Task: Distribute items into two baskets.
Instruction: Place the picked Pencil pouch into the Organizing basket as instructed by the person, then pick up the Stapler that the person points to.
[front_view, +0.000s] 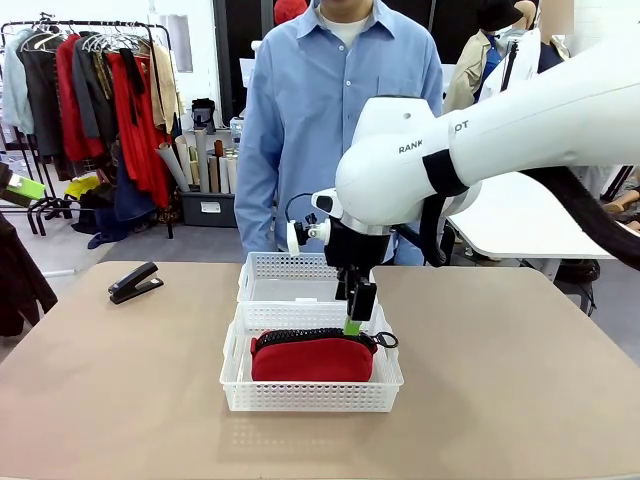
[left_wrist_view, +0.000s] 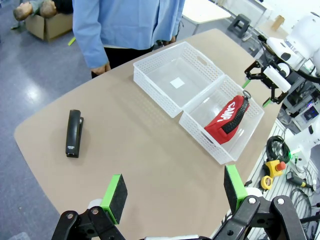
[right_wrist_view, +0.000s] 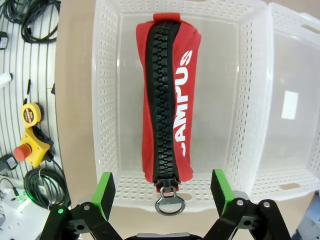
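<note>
pouch: red pouch (front_view: 312, 358) (left_wrist_view: 227, 117) (right_wrist_view: 167, 100) is down in the near basket (front_view: 310, 398) (right_wrist_view: 107, 100), zipper up, running nearly its full length, ring pull (right_wrist_view: 169, 202) over the end wall.
near basket: middle of the table (front_view: 520, 380), toward the robot's edge, touching the far basket.
far basket: far basket (front_view: 290, 270) (left_wrist_view: 165, 65) sits just behind, toward the person's edge, white label (left_wrist_view: 176, 83) on its floor.
stapler: black stapler (front_view: 134, 283) (left_wrist_view: 73, 133) lies on bare table near the far left corner, well apart from both baskets.
right gripper: right gripper (front_view: 355, 320) (right_wrist_view: 162, 187) released, jaws wide, just above the pouch's right end, nothing held.
left gripper: left gripper (left_wrist_view: 174, 192) released too, raised above the table, nothing between the pads.
person: person (front_view: 340, 100) stands at the far edge.
</note>
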